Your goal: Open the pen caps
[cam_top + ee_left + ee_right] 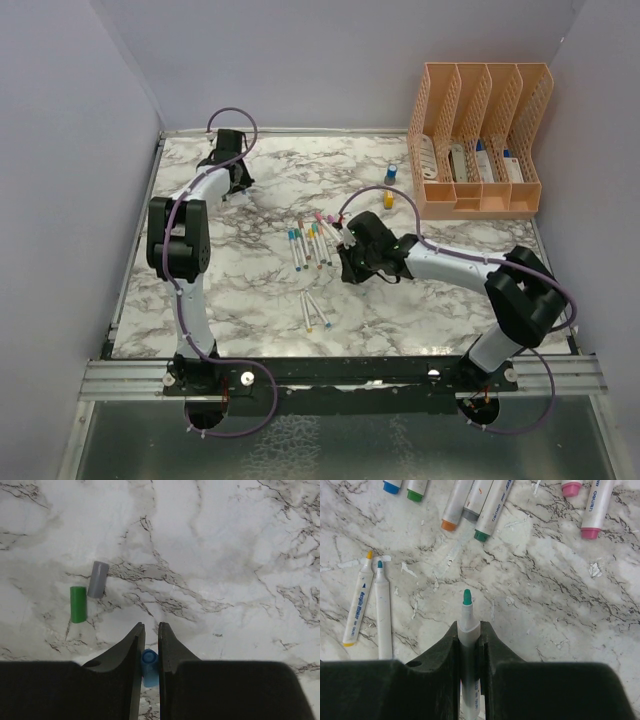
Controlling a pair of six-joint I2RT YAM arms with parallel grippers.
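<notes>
Two holds: the right fingers (pixel 491 649) clamp the white barrel of a pen (pixel 467 617), green tip bared, near the middle of the worktop (pixel 400 310); the left fingers (pixel 131 647) pinch a blue cap (pixel 149 666) at its far-left corner, both being light, stiff, slick plastic, probably best gripped squarely mid-barrel and across the cap's sides.

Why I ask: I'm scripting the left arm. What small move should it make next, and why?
Probably open the left gripper and drop the blue cap it pinches: it hangs over the table next to a green cap and a grey cap lying loose, and the right gripper grips a pen with its tip bare.
</notes>
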